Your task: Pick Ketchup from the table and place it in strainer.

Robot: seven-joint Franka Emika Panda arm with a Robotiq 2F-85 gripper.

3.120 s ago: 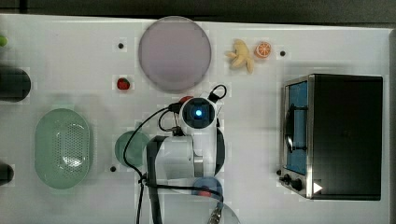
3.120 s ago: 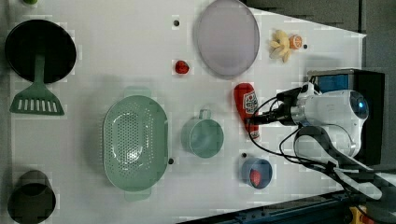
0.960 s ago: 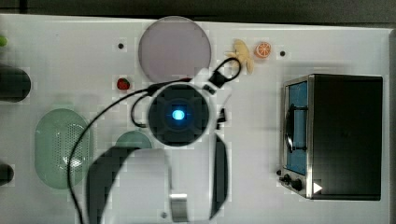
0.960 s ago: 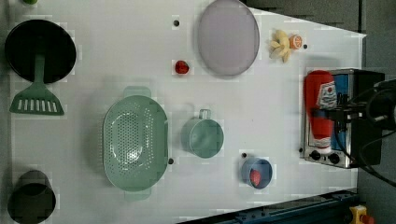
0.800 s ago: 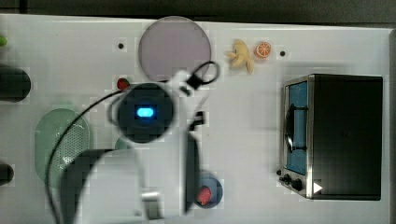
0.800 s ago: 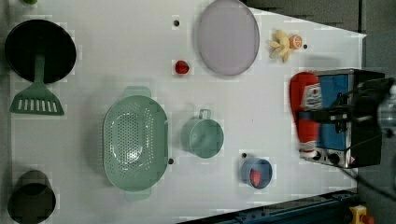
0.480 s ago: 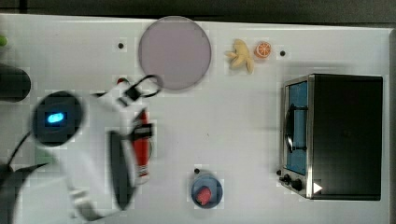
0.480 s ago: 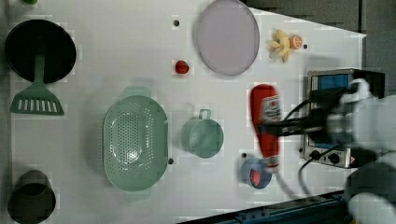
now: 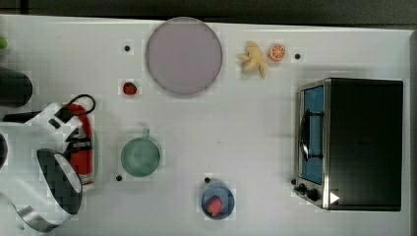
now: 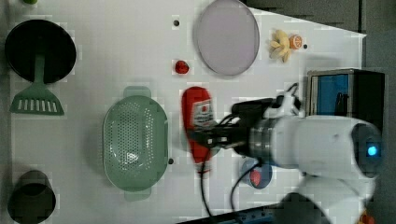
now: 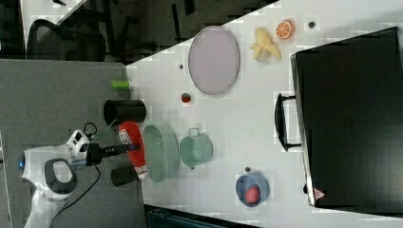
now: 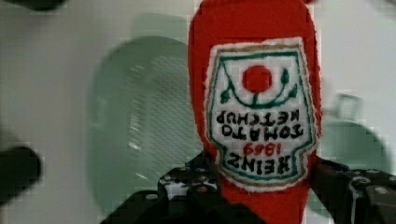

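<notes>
The Ketchup [image 10: 198,122] is a red plush bottle with a white label, held in the air with my gripper [image 10: 206,139] shut on its lower body. In the left view it hangs just right of the strainer [image 10: 135,142], a pale mint-green perforated oval basket. In the top view the Ketchup [image 9: 84,147] shows at the arm's edge, with the arm covering the strainer. The right view puts the Ketchup [image 11: 133,147] beside the strainer [image 11: 159,152]. In the wrist view the Ketchup [image 12: 257,107] stands between my fingers [image 12: 187,186], with the strainer [image 12: 140,121] blurred behind it.
A green cup [image 9: 140,156] sits right of the strainer in the top view. Also there are a strawberry [image 9: 130,88], a grey plate [image 9: 183,55], a blue dish with fruit [image 9: 217,201] and a toaster oven [image 9: 351,142]. A black bowl [image 10: 39,46] and green spatula [image 10: 36,100] lie beyond the strainer.
The arm has swept to the top view's left with the Ketchup in its grip, from near the oven to beside the strainer. The table's things have not moved.
</notes>
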